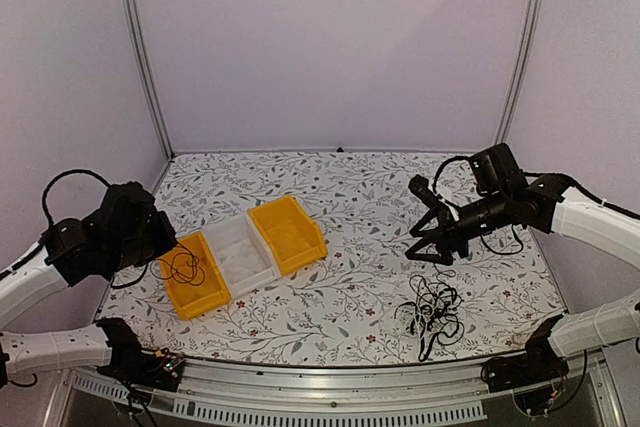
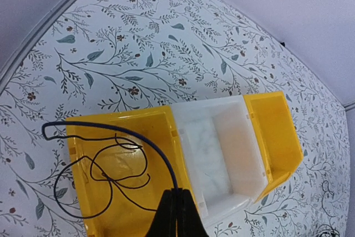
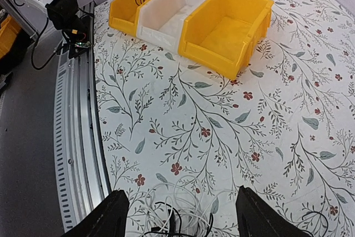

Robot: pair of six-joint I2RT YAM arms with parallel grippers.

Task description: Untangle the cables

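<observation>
1. Black and thin, the tangle of cables [image 1: 432,309] is lying at the near right of the table [image 1: 350,197] in the top view. It is bunching into a rough clump with no clear long axis.
   - The right gripper [image 1: 428,253] is hovering just to the far side of the clump and above it. Its fingers are spreading apart and pointing down and to the left.
   - This arm is by far the nearer one to the clump.
   - A single black cable [image 1: 185,267] is lying well apart, at the left, looping into the left yellow bin [image 1: 205,297].
   - The left gripper [image 1: 165,245] is hanging at that bin's left edge. Its grip is not readable from this view.

2. In the left wrist view, the left gripper [image 2: 177,215] is pinching its fingers together on the single black cable [image 2: 111,176].
   - The cable is arching away to the left and coiling down inside the left yellow bin [image 2: 161,116].
   - The white bin [image 2: 222,109] is sitting against that bin's right side, and the right yellow bin [image 2: 277,131] is sitting beyond it.

3. In the right wrist view, the right gripper [image 3: 186,215] is holding its fingers [image 3: 116,215] wide and gripping nothing.
   - The tangle of cables [image 3: 177,223] is lying directly below, between the fingers, with pale loops mixing among the black.
   - Judgement: the coming move is calling for a straight descent, closing on an outer loop rather than on the whole clump.
</observation>
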